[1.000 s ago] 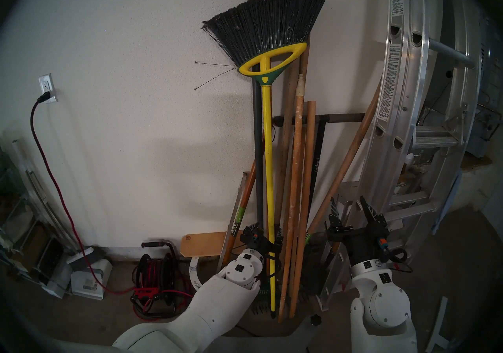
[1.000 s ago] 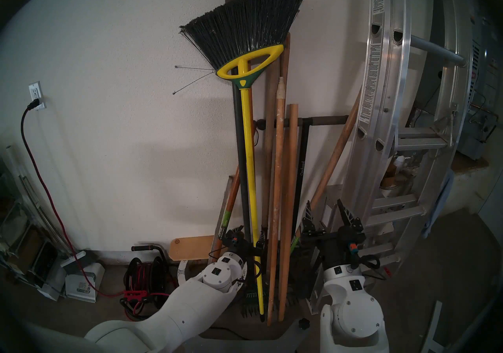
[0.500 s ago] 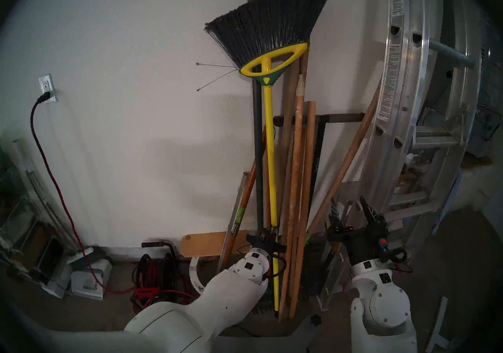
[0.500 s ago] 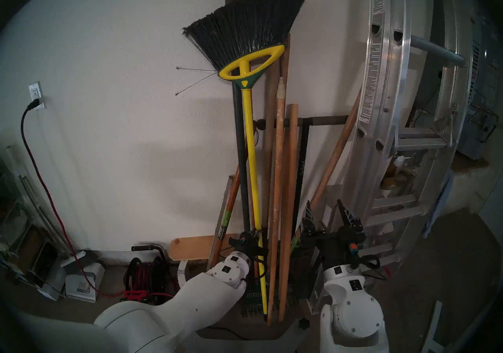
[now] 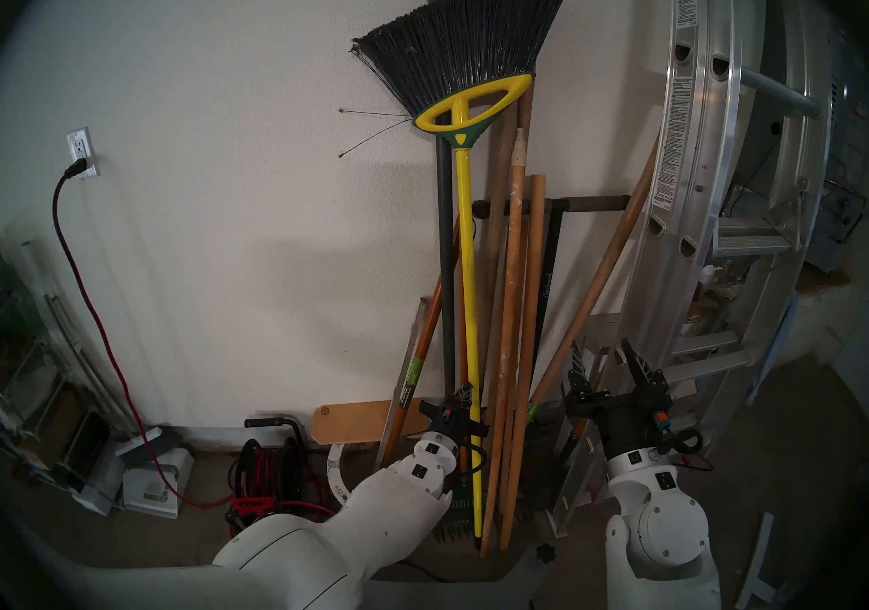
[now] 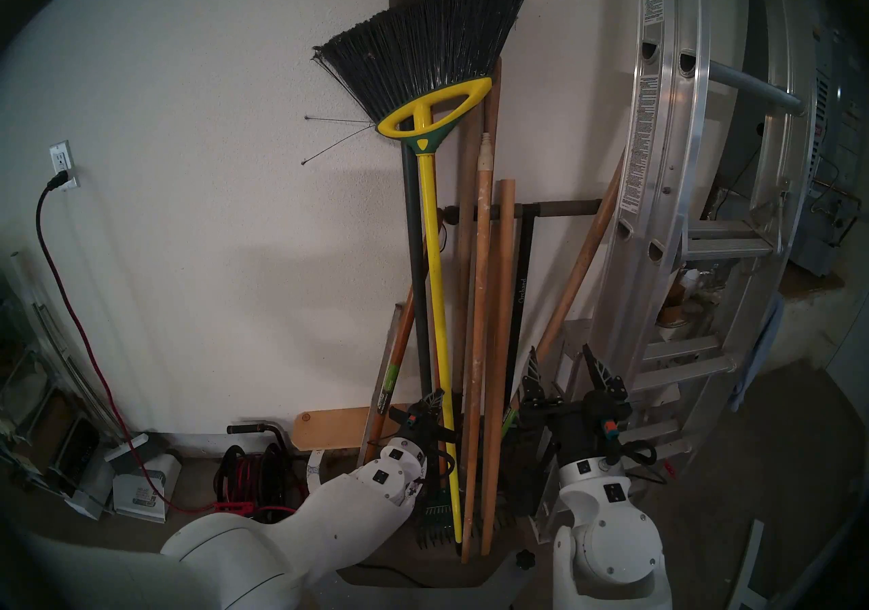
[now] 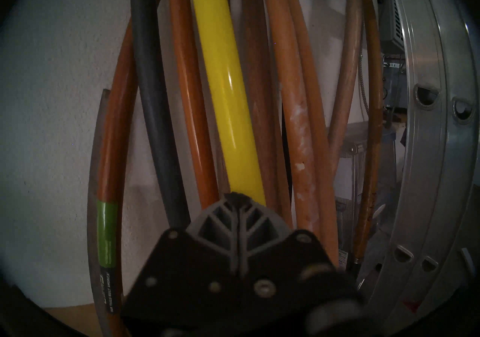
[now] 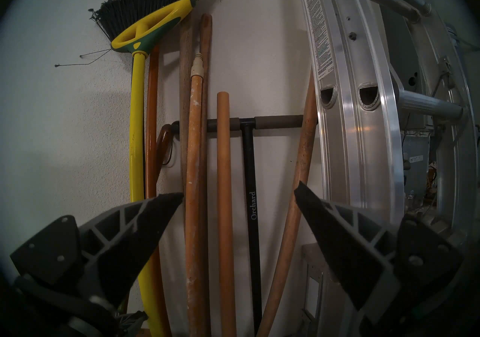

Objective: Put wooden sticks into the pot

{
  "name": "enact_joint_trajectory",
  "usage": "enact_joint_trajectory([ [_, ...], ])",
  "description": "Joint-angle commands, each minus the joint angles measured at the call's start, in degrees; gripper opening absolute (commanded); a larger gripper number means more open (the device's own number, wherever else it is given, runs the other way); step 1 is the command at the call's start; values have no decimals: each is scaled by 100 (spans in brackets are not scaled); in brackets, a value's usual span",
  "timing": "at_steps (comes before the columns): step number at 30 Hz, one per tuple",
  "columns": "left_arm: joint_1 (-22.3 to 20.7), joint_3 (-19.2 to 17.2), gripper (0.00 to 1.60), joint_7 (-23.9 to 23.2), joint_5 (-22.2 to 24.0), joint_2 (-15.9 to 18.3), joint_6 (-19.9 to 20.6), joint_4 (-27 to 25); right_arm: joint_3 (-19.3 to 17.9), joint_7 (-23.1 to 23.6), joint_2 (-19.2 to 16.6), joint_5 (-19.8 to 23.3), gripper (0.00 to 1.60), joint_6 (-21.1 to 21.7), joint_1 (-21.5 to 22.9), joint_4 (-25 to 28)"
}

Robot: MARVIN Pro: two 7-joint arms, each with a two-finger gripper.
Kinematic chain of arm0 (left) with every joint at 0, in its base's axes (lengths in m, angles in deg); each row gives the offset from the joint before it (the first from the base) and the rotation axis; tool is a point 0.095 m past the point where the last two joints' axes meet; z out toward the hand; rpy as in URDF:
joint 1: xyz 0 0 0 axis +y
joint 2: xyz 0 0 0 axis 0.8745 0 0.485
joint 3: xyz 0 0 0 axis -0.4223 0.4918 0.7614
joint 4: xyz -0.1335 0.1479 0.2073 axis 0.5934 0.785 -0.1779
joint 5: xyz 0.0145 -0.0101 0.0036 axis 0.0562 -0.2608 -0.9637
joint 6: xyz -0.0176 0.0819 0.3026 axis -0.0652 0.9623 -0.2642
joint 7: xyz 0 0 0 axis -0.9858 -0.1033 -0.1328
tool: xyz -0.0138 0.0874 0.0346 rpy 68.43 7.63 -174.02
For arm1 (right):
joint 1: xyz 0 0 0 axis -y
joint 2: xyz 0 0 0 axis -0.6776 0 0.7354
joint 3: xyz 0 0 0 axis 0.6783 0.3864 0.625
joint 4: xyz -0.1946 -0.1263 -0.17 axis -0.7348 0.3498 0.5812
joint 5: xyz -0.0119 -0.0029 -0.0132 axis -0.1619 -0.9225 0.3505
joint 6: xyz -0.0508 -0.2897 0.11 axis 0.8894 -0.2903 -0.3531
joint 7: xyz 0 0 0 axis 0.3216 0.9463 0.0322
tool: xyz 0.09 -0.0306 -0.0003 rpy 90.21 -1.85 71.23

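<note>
Two wooden sticks lean on the wall among other handles: a white-speckled one with a cream tip (image 5: 510,312) (image 8: 194,172) (image 7: 298,133) and a shorter plain one (image 5: 531,312) (image 8: 224,172). Only a white arc of the pot rim (image 5: 335,472) (image 6: 312,470) shows, left of my left wrist. My left gripper (image 5: 464,390) (image 6: 437,396) (image 7: 235,195) is shut with nothing between its fingers, just left of the yellow broom handle (image 5: 468,312). My right gripper (image 5: 606,359) (image 8: 239,196) stands open, right of the sticks and touching nothing. I cannot tell whether the sticks' lower ends are in the pot.
A dark grey pole (image 5: 444,242), an orange tool handle with a green band (image 5: 416,369), a black T-handle (image 5: 548,294) and a slanted wooden handle (image 5: 606,265) crowd the sticks. An aluminium ladder (image 5: 682,171) leans at the right. A red cable reel (image 5: 268,472) sits on the floor at the left.
My left gripper, open around the yellow broom handle before, has closed and now sits shut just left of it. The broom swayed slightly. The right arm has not moved.
</note>
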Motion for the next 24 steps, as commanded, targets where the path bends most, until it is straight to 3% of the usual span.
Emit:
enact_joint_trajectory([
  [1,169,-58,0,23,41,252,234,-381,7,7,-3,1,160,8,-3,9],
  [2,178,-101,52,-21,111,247,318,-411,7,7,-3,1,160,8,-3,9],
  [3,184,-111,152,-19,122,253,390,-450,7,7,-3,1,160,8,-3,9],
  [4,188,-123,160,-46,138,258,424,-471,7,7,-3,1,160,8,-3,9],
  [12,122,-175,160,-118,182,156,619,-420,7,7,-3,1,160,8,-3,9],
  [24,-149,-161,160,-154,202,-272,666,10,7,7,-2,0,160,6,-3,8],
])
